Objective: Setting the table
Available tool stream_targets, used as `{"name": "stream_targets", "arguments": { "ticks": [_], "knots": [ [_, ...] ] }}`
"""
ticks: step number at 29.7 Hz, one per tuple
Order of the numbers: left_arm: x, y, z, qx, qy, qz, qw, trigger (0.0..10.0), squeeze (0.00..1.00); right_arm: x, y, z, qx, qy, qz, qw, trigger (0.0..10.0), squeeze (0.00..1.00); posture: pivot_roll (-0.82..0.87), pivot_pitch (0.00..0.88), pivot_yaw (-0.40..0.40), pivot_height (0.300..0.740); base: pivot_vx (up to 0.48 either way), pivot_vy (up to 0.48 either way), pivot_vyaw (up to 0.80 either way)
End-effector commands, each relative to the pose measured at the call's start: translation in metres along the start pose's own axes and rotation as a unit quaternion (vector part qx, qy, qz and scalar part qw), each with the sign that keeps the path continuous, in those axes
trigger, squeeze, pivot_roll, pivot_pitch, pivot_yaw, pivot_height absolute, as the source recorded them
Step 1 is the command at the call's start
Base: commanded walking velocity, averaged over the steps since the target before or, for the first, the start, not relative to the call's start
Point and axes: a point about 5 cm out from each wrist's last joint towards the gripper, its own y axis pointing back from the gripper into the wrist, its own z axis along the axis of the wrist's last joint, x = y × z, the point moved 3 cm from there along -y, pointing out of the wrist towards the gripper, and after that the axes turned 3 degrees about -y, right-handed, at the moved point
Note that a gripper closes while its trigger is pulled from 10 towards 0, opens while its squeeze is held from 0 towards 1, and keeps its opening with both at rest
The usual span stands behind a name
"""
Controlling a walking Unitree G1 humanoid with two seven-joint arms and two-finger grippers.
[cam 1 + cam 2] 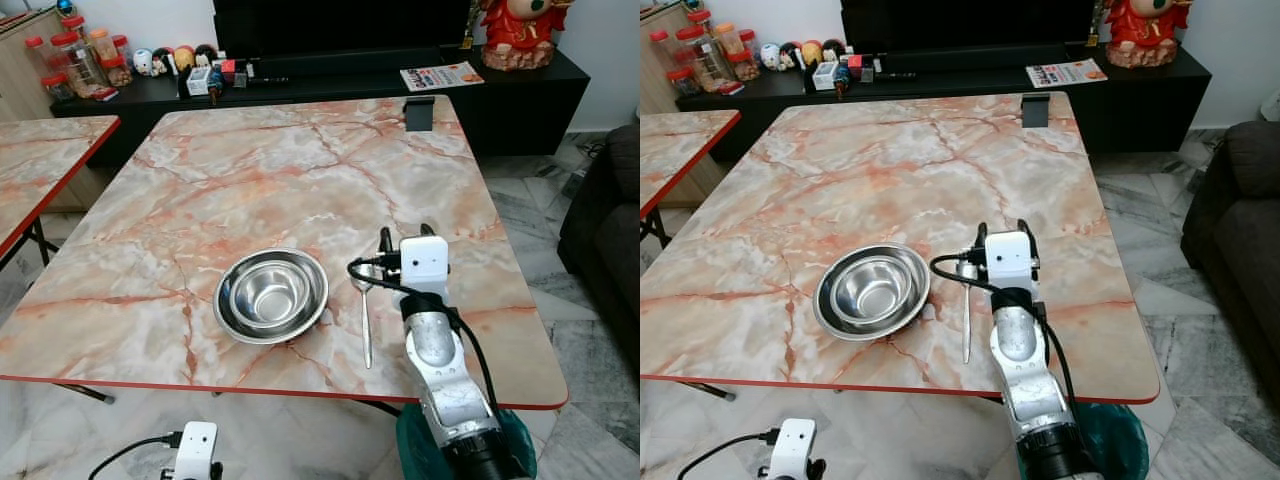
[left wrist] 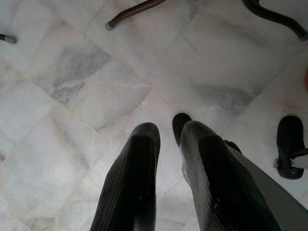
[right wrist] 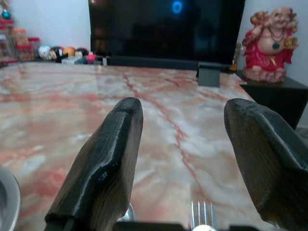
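You have the bowl point(image 1: 271, 295) near the surface's point(image 1: 250, 170) front edge, spoon point(image 1: 366, 325) just right of it, stand point(image 1: 419, 112) at the back edge.

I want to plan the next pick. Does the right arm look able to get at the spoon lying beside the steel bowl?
Probably yes. The right gripper is open and hovers just over the spoon, which lies flat on the marble table beside the steel bowl. Nothing stands between them; the bowl is close, though.
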Motion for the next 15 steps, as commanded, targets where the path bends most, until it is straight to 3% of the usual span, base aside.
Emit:
{"name": "stream_targets", "arguments": {
  "ticks": [1,15],
  "knots": [
    [0.0044,0.0014,-0.0043,0.003,0.012,0.007,1.000,10.0,0.00,0.0073,-0.0010,0.0018,-0.004,-0.003,0.008,1.000,10.0,0.00,-0.06,0.034,0.100,0.740,0.000,0.375,0.00],
    [0.0042,0.0017,-0.0052,0.003,0.013,0.007,1.000,10.0,0.00,0.0105,-0.0027,0.0071,-0.024,-0.004,0.014,1.000,10.0,0.00,-0.06,0.038,0.101,0.740,0.000,0.377,0.00]
  ]
}}
